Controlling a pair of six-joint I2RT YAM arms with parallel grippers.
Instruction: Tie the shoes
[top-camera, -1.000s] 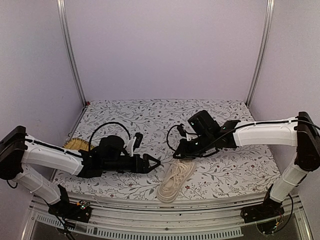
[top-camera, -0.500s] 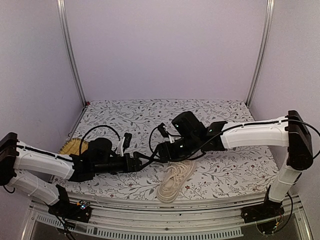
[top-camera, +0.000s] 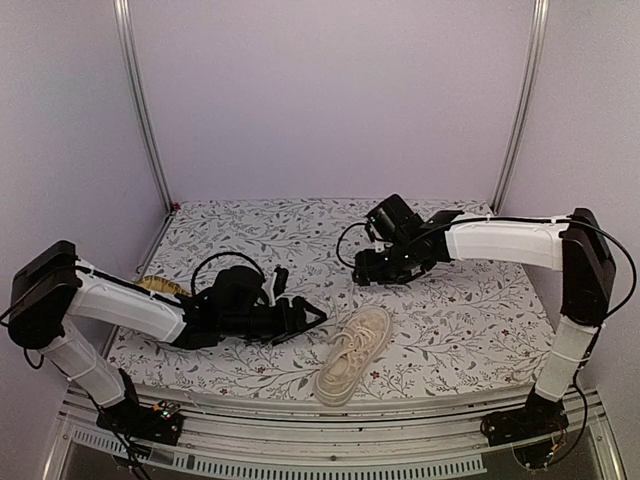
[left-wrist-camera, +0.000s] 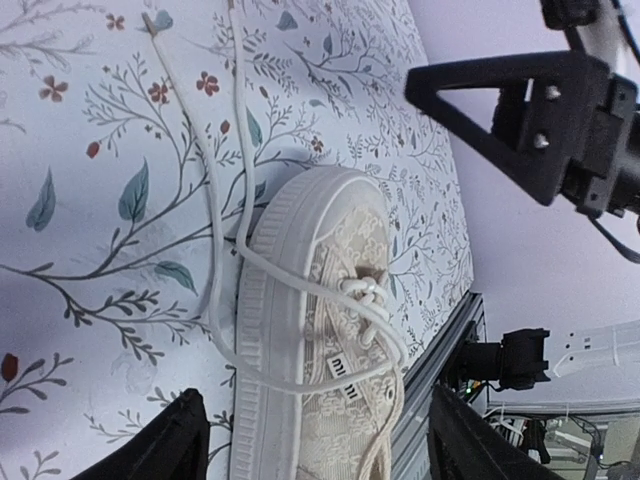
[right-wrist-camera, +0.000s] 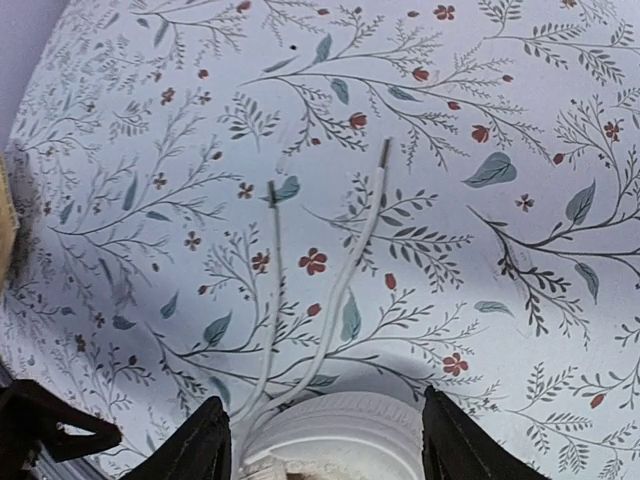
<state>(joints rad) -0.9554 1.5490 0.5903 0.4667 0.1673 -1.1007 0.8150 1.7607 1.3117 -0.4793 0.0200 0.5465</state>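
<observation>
The shoe (top-camera: 352, 355), a cream low-top sneaker with a thick off-white sole, lies near the front table edge. In the left wrist view the shoe (left-wrist-camera: 330, 340) has a small knot (left-wrist-camera: 365, 290) in its laces. One slack loop hangs over the sole, and two lace ends (left-wrist-camera: 195, 130) trail across the cloth. My left gripper (top-camera: 316, 318) is open just left of the shoe, with nothing between its fingers (left-wrist-camera: 180, 440). My right gripper (top-camera: 358, 273) hovers open beyond the toe. In the right wrist view, both lace ends (right-wrist-camera: 330, 300) lie flat past the toe (right-wrist-camera: 335, 430).
A floral cloth (top-camera: 470, 300) covers the table. A yellow woven mat (top-camera: 158, 288) lies at the left edge behind my left arm. The metal front rail (top-camera: 400, 415) runs just beyond the shoe's heel. The right gripper (left-wrist-camera: 540, 110) shows in the left wrist view above the shoe.
My right gripper swung left over the shoe, opened, then drew back toward the far right. The left gripper pulled back left, then returned beside the shoe.
</observation>
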